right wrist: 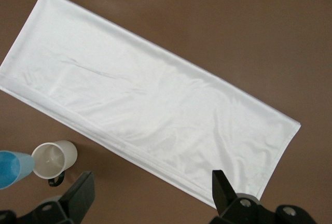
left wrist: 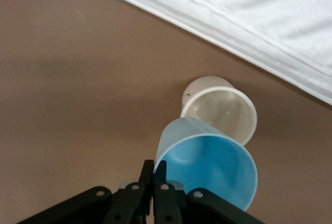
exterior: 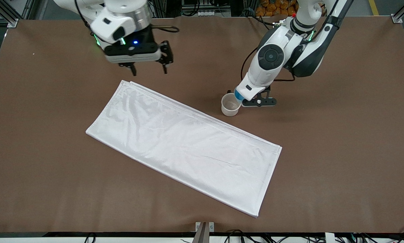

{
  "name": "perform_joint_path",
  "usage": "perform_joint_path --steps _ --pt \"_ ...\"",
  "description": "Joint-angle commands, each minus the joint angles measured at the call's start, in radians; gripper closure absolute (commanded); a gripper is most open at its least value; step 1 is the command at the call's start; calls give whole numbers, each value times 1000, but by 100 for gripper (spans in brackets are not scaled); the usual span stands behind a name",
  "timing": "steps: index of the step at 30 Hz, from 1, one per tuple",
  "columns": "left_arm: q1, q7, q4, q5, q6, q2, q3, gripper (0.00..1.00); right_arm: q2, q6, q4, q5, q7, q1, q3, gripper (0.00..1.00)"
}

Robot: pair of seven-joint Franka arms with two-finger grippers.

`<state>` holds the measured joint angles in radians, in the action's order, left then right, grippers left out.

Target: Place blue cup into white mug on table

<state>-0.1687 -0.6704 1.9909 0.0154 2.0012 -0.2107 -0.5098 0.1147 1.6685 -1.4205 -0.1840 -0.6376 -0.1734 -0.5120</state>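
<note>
A matte brown tabletop [exterior: 340, 141] fills the front view, framed by metal struts and cables at the upper edge and a dark strip with more cables along the bottom. At upper left of the frame, the right claw [exterior: 149, 69] hangs over bare brown surface, its fingers spread apart and holding nothing; that arm waits. A white rectangular cloth [exterior: 185, 145] lies diagonally across the centre, reaching from upper left toward lower right. Just above the cloth's upper edge, right of centre, stands the white mug [exterior: 230, 105], upright with its pale interior showing. Touching or just over its rim is the blue cup [exterior: 238, 95], tilted and held in the air by the left claw [exterior: 252, 100], whose fingers are clamped on the cup's wall, as the left wrist view shows [left wrist: 153, 182]. In the front view most of the cup is hidden by the left arm's white housing; only a blue sliver shows. The mug's dark handle is barely visible.
</note>
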Motion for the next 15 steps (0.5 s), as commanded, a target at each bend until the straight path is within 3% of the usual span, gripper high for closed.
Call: perform_joint_path --steps 1,7,15 --pt "-35 -66 -29 15 24 -64 -15 100 -50 -6 -51 18 33 63 3 0" --pt "-38 -75 -31 17 63 -81 -15 100 -61 -9 -70 21 107 106 59 0" --pt "-35 -74 -52 21 93 -125 -12 100 -127 -15 -140 100 334 213 128 0"
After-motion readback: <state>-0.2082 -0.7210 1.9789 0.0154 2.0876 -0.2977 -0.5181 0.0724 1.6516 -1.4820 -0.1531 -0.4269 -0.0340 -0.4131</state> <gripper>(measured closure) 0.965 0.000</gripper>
